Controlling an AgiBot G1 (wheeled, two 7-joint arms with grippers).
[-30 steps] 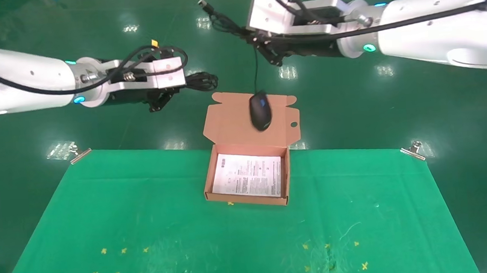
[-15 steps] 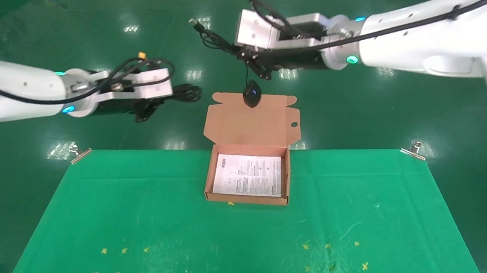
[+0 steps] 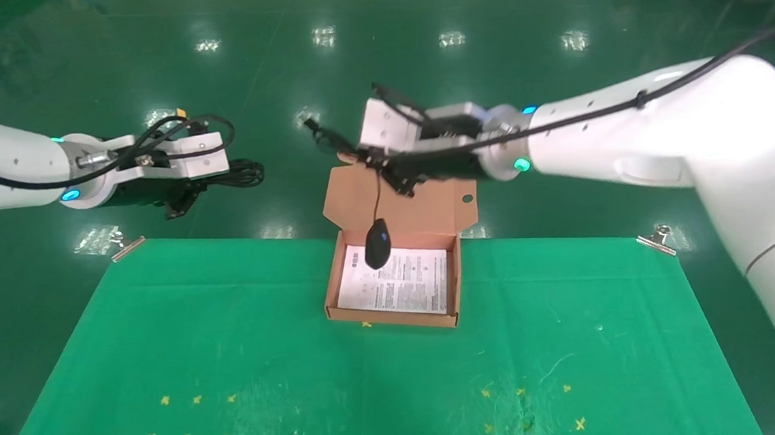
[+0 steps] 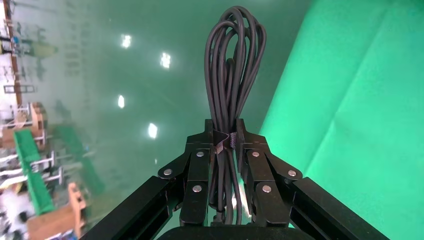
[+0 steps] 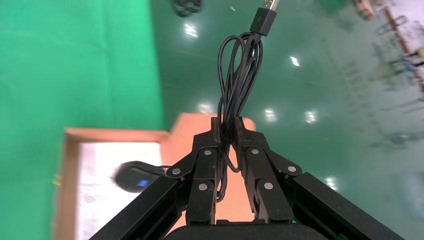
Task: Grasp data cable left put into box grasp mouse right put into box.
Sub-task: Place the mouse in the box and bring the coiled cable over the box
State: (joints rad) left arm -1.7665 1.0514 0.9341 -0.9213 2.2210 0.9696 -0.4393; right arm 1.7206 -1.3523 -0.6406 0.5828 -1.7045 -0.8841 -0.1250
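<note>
Green cloth (glossy floor beyond); left gripper pinches data cable; right gripper mouse cord.

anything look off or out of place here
The mouse is not held by its body: the right gripper pinches its looped cord, so it dangles over the box. The left gripper holds the data cable off the table.

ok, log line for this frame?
right gripper: holds mouse cord, over box | left gripper: holds data cable, off table
</note>
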